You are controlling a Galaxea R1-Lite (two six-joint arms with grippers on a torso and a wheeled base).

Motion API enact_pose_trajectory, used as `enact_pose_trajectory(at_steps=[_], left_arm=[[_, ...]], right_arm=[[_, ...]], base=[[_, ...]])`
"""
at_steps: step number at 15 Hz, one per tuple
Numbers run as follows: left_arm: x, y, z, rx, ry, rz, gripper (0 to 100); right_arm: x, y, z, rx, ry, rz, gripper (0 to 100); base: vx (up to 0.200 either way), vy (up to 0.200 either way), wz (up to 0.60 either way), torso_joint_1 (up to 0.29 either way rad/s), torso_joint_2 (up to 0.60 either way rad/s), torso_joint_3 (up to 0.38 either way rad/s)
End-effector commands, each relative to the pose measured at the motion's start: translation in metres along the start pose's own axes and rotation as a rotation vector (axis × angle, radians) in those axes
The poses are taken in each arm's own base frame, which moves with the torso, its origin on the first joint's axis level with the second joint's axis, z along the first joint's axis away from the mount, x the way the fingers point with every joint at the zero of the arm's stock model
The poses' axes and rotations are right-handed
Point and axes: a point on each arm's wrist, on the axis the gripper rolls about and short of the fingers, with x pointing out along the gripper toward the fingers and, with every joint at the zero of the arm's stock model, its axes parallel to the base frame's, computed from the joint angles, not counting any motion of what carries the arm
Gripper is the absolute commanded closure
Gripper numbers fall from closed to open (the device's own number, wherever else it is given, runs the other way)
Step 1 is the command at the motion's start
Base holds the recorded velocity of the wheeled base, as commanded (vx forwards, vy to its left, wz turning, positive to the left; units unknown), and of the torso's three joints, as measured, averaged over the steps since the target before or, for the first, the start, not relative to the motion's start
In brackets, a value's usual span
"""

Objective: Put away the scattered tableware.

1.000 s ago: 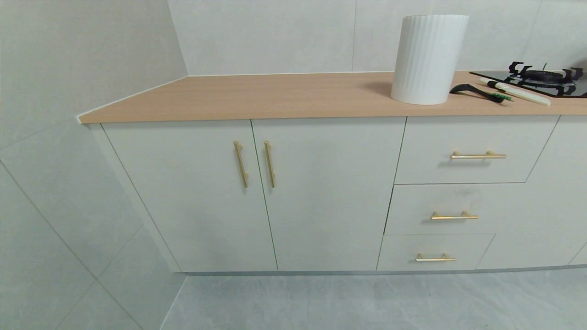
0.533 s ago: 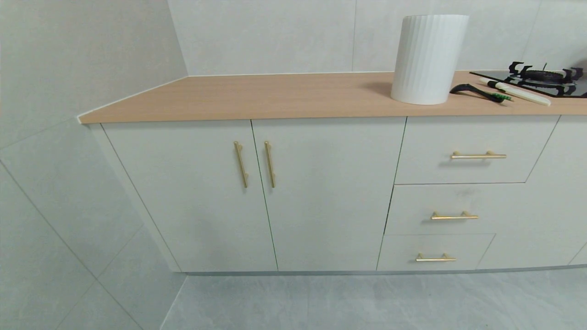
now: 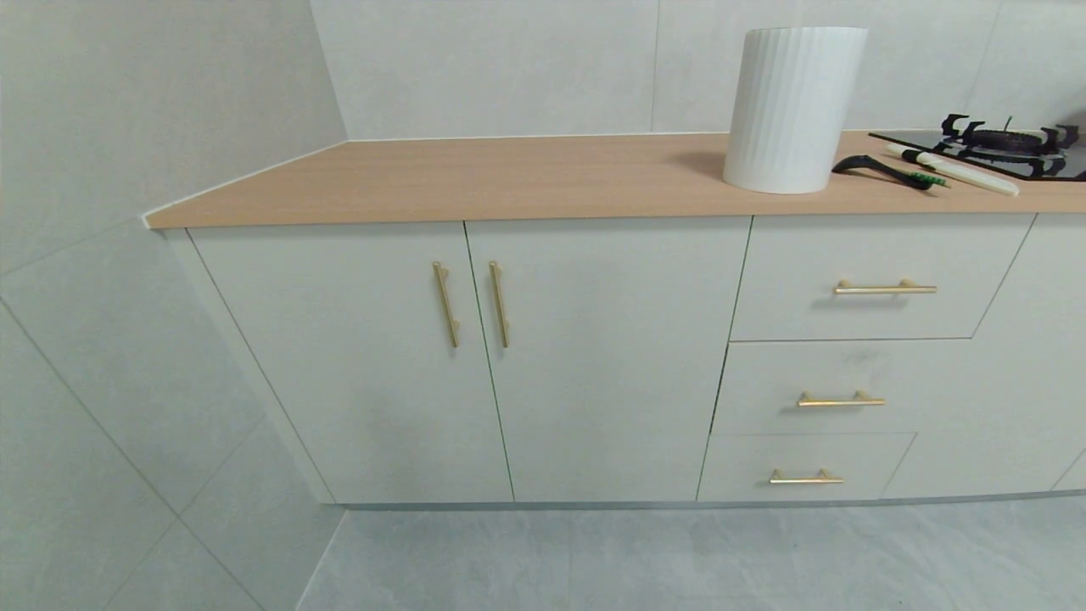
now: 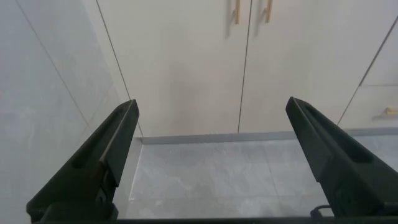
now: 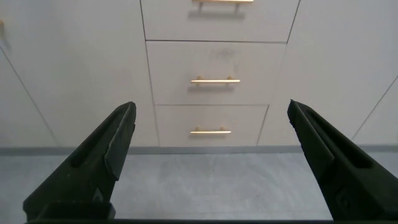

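On the wooden countertop (image 3: 509, 174) stands a tall white ribbed container (image 3: 793, 109). Right of it lie a black utensil (image 3: 882, 170) with a green tip and a long white utensil (image 3: 954, 170), both near the stove. My left gripper (image 4: 211, 134) hangs low before the cabinet doors, open with nothing between its fingers. My right gripper (image 5: 211, 134) hangs low in front of the drawers, open and empty as well.
A black gas stove (image 3: 1010, 144) sits at the counter's far right. Below are two cabinet doors with gold handles (image 3: 445, 303) and three drawers (image 3: 882, 288). A tiled wall closes the left side. Grey floor (image 3: 679, 560) lies open in front.
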Motion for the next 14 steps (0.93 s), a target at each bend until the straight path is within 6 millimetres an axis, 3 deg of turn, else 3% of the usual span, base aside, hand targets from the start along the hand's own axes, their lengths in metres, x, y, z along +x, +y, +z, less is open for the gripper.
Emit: enact_pose_trajectory(at_steps=[1, 5, 14], left_arm=[[0.0001, 0.0003, 0.0002, -0.016, 0.0, 0.011, 0], [0.0002, 0.0005, -0.0001, -0.025, 0.0, 0.023, 0], [0.0002, 0.0006, -0.0003, -0.017, 0.002, 0.028, 0]], right_arm=[[0.0005, -0.0002, -0.0007, 0.034, 0.009, -0.012, 0], [-0.0004, 0.0003, -0.0072, 0.009, 0.085, 0.007, 0], [0.0002, 0.0008, -0.0056, 0.019, 0.059, 0.028, 0]], base=[[0.0, 0.0, 0.0, 0.0, 0.0, 0.0], [0.0, 0.0, 0.0, 0.0, 0.0, 0.0], [0.0, 0.0, 0.0, 0.0, 0.0, 0.0]])
